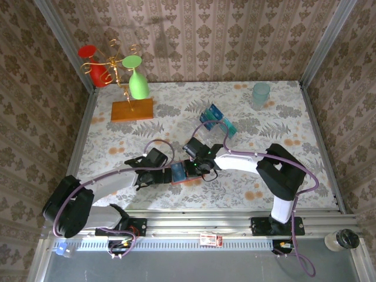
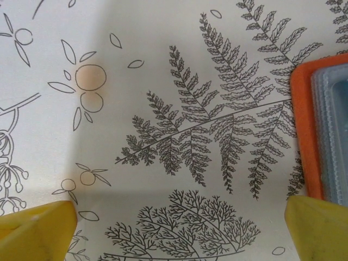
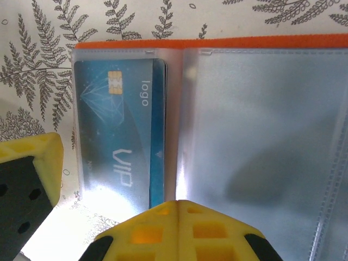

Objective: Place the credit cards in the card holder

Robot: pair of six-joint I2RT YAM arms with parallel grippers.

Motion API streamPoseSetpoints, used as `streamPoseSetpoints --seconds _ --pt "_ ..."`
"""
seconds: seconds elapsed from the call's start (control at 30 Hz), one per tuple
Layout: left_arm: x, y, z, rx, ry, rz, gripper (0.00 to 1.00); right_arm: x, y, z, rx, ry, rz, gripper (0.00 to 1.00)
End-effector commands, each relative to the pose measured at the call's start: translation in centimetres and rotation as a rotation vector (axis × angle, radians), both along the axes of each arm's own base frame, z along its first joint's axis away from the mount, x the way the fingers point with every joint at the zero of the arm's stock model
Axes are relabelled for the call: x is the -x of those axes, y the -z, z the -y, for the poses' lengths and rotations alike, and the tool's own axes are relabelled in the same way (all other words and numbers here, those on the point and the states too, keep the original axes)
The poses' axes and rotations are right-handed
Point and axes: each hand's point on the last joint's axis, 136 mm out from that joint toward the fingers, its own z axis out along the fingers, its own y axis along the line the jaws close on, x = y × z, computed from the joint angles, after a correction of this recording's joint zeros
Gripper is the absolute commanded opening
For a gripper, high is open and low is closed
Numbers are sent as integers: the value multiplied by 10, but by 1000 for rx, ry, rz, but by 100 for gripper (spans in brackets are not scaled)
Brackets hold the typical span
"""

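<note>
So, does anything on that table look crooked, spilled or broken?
Nothing spilled or broken. One small thing: in the open card holder, a second card peeks out beside the blue VIP card, so they sit slightly offset.

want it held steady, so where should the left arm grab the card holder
Probably the orange border of the card holder, approached low from the left arm's side: it lies open and flat, sleeves up, and that thin edge faces the open left fingers.
</note>
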Motion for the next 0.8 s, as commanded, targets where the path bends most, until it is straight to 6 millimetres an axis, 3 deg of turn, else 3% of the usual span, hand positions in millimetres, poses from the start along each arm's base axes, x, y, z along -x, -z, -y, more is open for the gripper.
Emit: streamPoseSetpoints --seconds 0.0,0.57,0.77 --pt "4 10 -1 5 -11 -26 100 -1 -6 -12 -34 -14 1 0" --pt "4 14 -1 1 -3 -31 100 1 11 -25 -32 -35 -40 0" --pt "4 15 0 5 -4 -32 100 5 9 -38 -82 -45 -65 0"
